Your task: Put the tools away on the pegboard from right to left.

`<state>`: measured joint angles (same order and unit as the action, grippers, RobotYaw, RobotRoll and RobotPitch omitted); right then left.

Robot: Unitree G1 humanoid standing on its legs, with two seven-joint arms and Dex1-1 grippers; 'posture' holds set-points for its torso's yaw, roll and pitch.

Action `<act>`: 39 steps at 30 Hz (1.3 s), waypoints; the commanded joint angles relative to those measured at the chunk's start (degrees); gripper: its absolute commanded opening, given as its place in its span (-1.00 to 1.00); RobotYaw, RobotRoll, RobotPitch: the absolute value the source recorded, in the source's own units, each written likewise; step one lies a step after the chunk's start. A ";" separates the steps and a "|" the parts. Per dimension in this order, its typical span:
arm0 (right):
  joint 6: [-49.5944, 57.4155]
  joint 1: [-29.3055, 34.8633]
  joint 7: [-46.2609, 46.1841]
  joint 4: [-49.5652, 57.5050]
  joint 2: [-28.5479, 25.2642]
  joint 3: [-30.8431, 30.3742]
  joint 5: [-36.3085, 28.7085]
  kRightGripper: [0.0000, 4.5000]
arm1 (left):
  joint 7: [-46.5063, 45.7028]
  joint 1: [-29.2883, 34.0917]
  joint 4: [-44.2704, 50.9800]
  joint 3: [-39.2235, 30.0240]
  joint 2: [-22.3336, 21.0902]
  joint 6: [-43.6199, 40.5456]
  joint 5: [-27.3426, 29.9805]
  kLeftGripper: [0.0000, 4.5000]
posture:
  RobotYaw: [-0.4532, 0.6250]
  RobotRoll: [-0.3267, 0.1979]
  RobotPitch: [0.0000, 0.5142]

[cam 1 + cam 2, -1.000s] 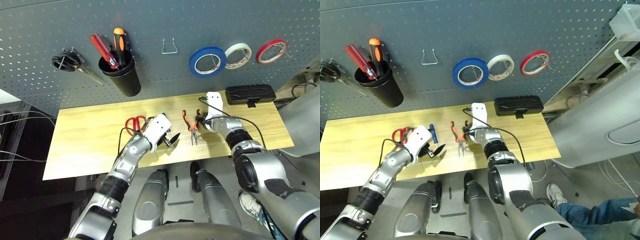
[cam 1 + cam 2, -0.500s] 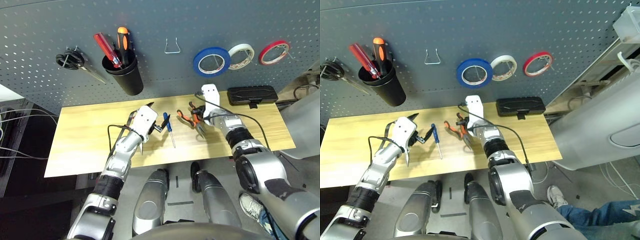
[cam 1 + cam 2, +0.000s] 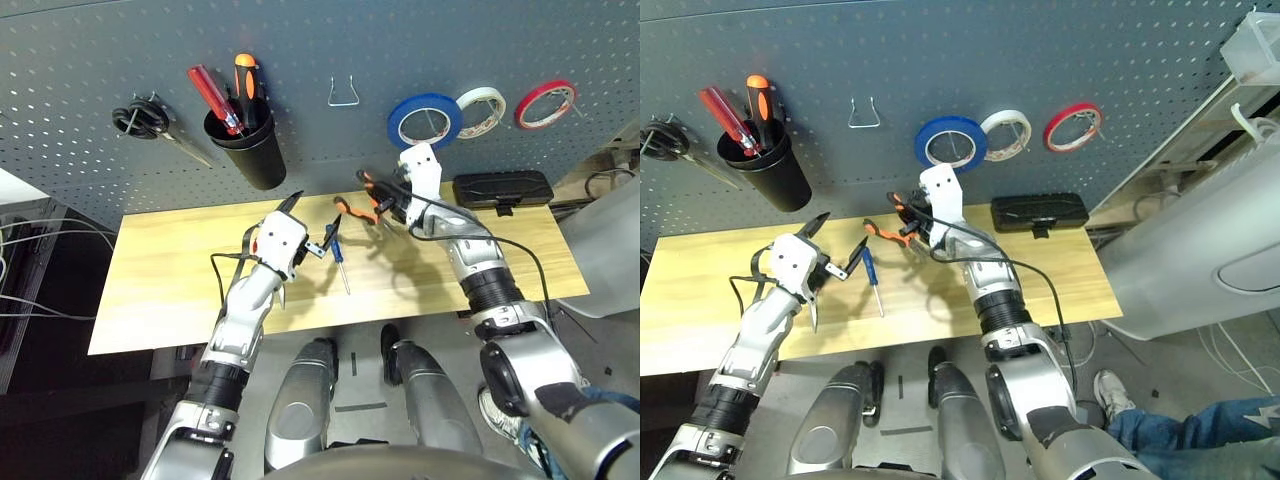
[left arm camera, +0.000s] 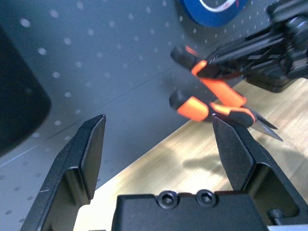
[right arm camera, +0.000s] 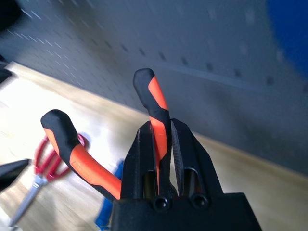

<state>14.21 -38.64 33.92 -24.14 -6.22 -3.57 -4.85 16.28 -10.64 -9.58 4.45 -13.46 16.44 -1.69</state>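
My right gripper (image 3: 385, 204) is shut on one handle of the orange-handled pliers (image 3: 353, 209), which hang in the air in front of the pegboard (image 3: 300, 50), below a bare metal hook (image 3: 343, 94). The wide blue tape roll (image 3: 425, 121) hangs on the board. On the wooden table (image 3: 170, 290) lies the small blue-handled screwdriver (image 3: 338, 256). Just left of it my left gripper (image 3: 312, 222) hovers open and holds nothing. The red-handled scissors (image 5: 45, 156) lie beneath that arm, mostly hidden in the eye views.
A black cup holder (image 3: 250, 152) with a red and an orange screwdriver hangs at the left of the board, with black scissors (image 3: 140, 120) beside it. White tape (image 3: 476, 108) and red tape (image 3: 545, 103) hang right of the blue roll. A black case (image 3: 500, 187) lies at the table's back right.
My right gripper has lifted the pliers off the table, up and leftward toward the board. My left arm has drawn back to the left and risen, uncovering the blue screwdriver.
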 commanded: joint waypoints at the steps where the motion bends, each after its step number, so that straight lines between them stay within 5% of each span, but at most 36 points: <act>1: -1.63 0.85 0.69 4.95 0.73 0.21 -2.49 -0.89 | 0.46 1.20 1.56 -0.55 -0.03 -0.42 0.92 1.00 | 0.18 0.25 -0.09; 39: -5.37 -15.62 -8.97 12.26 7.48 7.32 -15.17 -0.89 | 0.24 -4.01 5.59 -2.81 1.68 -3.80 4.32 1.00 | 0.17 0.25 -0.17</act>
<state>10.04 -53.10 25.28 -13.40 0.56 3.58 -19.19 16.23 -15.06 -4.24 1.59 -12.01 13.20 2.34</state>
